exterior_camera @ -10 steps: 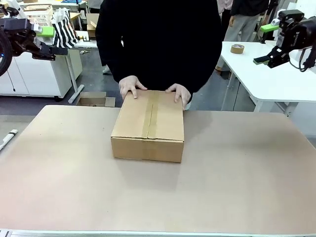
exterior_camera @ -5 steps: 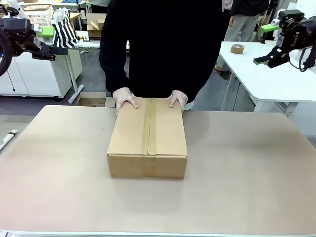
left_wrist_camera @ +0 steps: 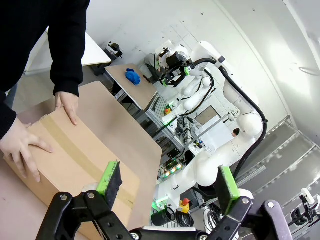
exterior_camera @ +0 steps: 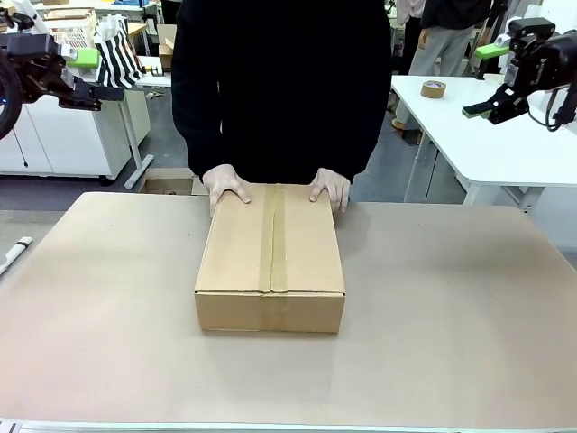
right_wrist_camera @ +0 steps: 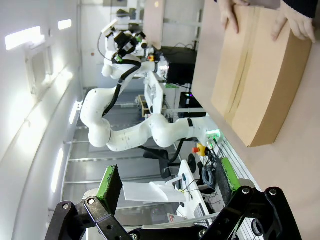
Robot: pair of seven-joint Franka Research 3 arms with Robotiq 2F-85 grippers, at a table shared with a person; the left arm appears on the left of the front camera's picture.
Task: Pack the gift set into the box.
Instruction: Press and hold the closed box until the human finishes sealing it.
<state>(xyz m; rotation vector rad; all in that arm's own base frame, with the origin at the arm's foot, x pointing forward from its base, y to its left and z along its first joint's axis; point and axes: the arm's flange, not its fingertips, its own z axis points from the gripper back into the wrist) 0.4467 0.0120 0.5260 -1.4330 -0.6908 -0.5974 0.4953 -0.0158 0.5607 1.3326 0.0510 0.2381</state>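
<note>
The box (exterior_camera: 270, 262) is a large brown carton in the middle of the table, flaps shut, with a tape strip down its top. A person's hands (exterior_camera: 226, 185) rest on its far edge. The gift set is out of view. My left gripper (exterior_camera: 101, 92) hangs high at the far left, away from the box, and its wrist view shows it open (left_wrist_camera: 167, 182) with the box (left_wrist_camera: 80, 160) beyond its fingers. High at the far right, my right gripper (exterior_camera: 482, 108) is open too (right_wrist_camera: 167, 180), with the box (right_wrist_camera: 260, 75) far off.
A white side table (exterior_camera: 487, 144) at the right carries a tape roll (exterior_camera: 434, 88). A small carton (exterior_camera: 169, 183) sits on the floor behind the table's far left edge. A thin white object (exterior_camera: 13, 253) lies at the table's left edge.
The person has slid the box nearer to my side and squared it up, hands staying on its far edge. Neither arm has moved.
</note>
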